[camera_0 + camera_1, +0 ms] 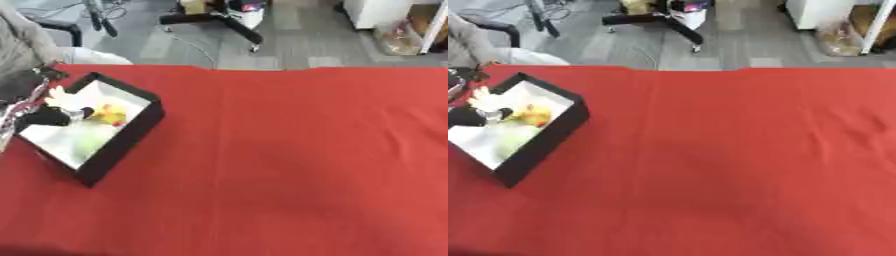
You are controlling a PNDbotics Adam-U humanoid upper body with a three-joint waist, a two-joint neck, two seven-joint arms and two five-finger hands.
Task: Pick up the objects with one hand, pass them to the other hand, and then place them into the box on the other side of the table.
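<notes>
A black box (131, 137) with a white inside stands on the red table at the left. In it lie a yellow thing (110, 115) and a pale green thing (87, 143). My left hand (45, 117), black and blurred, comes in from the left edge and hangs over the box's inside. A cream-white thing (59, 97) shows right above the hand, at the box's far left wall; whether the hand holds it is unclear. My right hand is in neither view.
The red cloth (289, 160) covers the whole table to the right of the box. Beyond the far edge there are a grey floor, a chair base (229, 20) and a person's sleeve (22, 45) at the upper left.
</notes>
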